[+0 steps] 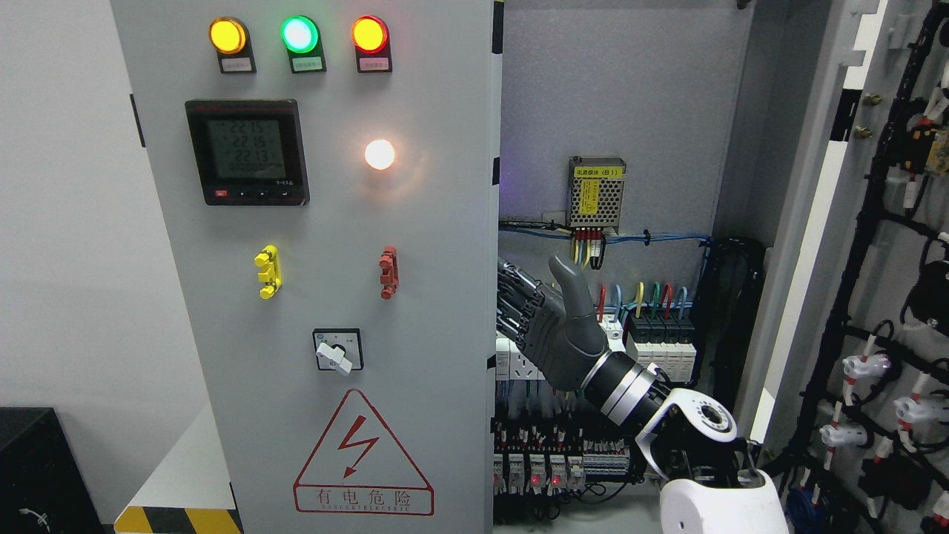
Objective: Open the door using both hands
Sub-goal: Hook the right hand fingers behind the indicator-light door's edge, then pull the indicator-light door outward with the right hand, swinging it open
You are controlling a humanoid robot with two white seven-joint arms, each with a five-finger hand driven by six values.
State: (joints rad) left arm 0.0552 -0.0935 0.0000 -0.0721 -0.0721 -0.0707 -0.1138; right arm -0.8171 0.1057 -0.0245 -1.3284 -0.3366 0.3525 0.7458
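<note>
The grey left door [334, 222] of the electrical cabinet carries three indicator lamps, a meter and a rotary switch [337, 350]. Its right edge [495, 297] stands slightly away from the cabinet. My right hand [530, 288] comes in from the lower right and sits at that edge. Its fingers [513, 300] reach straight behind the edge, their tips hidden behind the door, and the thumb [571, 285] points up. The right door [890, 297] is swung wide open at the far right, showing the wiring on its inner face. My left arm does not show.
Inside the cabinet [615, 111] are a perforated power supply [595, 194], a row of breakers [660, 341] with coloured wires, and relays lower down, all close behind my hand. A black box [37, 467] stands at the lower left beside a yellow-black striped base [178, 519].
</note>
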